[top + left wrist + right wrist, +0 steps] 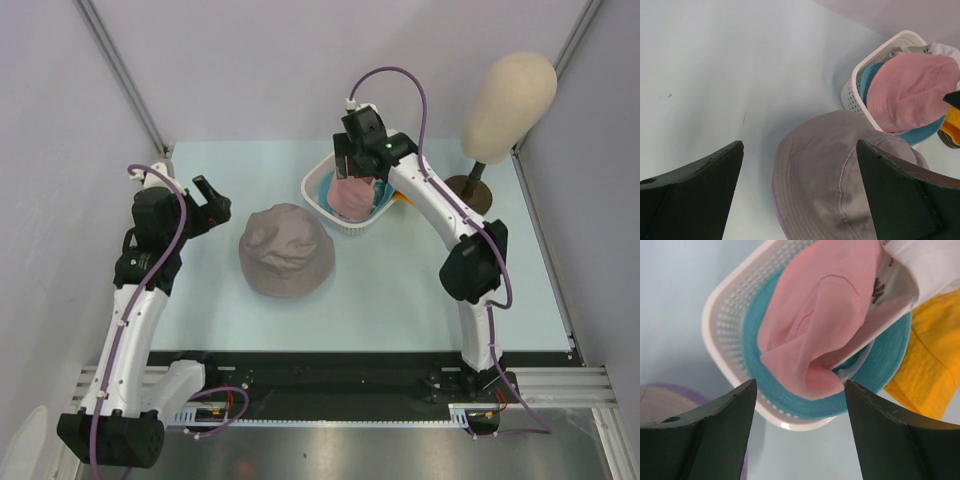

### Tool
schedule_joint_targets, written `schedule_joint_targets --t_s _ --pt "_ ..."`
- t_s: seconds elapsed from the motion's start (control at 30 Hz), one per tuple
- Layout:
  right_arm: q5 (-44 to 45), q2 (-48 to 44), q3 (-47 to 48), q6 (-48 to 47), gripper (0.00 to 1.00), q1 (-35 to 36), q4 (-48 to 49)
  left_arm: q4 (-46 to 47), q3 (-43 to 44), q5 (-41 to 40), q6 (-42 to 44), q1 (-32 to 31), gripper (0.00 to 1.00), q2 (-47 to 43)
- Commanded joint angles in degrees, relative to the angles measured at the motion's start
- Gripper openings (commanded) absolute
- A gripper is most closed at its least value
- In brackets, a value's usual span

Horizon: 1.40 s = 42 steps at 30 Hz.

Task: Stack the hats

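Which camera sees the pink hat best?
The right wrist view: the pink hat fills it, close up, lying in the white basket. The left wrist view shows it smaller, at the edge. In the top view the right arm partly covers it.

Lavender bucket hat (286,249): greyish mauve crown, lavender seen under the brim.
Pink bucket hat (825,315): plain pink.
Teal bucket hat (770,390): plain teal.
Orange bucket hat (925,365): yellow-orange, seen at the basket's 4 o'clock.
Basket (725,315): white, patterned with small holes.
Baseball cap (900,270): white, printed in black.
Mannequin head (508,92): beige.
Table (400,300): pale blue.
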Motion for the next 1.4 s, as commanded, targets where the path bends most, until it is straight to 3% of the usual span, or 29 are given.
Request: schedule_joint_targets --t_s 0.0,0.2,0.3,0.33,0.4,0.53,0.67,0.93,1.37 --pt "7.2 2.9 4.6 3.9 0.73 -0.1 -3.2 -1.1 4.4 0.0 3.1 -0.2 1.0 0.5" --pt "1.6 4.5 1.9 4.2 0.64 -1.2 1.7 -0.4 6.5 3.1 1.7 -0.5 1.0 2.9" --pt "-2.4 4.2 0.1 4.0 0.5 -1.8 6.3 -0.4 7.9 3.4 1.9 -1.8 0.99 4.0" --pt "-4.0 3.9 -0.2 3.3 0.3 -2.2 7.0 -0.4 8.6 3.4 2.2 -2.3 0.98 4.2" --pt "-4.1 3.8 0.3 3.0 0.0 -2.3 7.1 -0.6 9.3 3.6 2.6 -2.7 0.98 4.9" --pt "-3.5 0.4 0.1 -0.5 0.0 -2.9 6.8 -0.4 12.1 4.3 2.6 -3.6 0.97 5.7" --pt "-4.7 -9.0 -1.4 -4.0 0.0 -3.9 8.3 0.8 14.4 7.7 1.7 -3.9 0.97 6.9" --pt "-13.4 -24.9 -8.4 -5.8 0.0 -5.4 12.8 7.2 16.6 13.2 -2.5 -9.7 0.96 9.5" --pt "-36.5 -41.7 -19.5 0.7 0.0 -6.7 20.5 32.3 9.5 24.6 -24.4 -21.9 0.96 11.7"
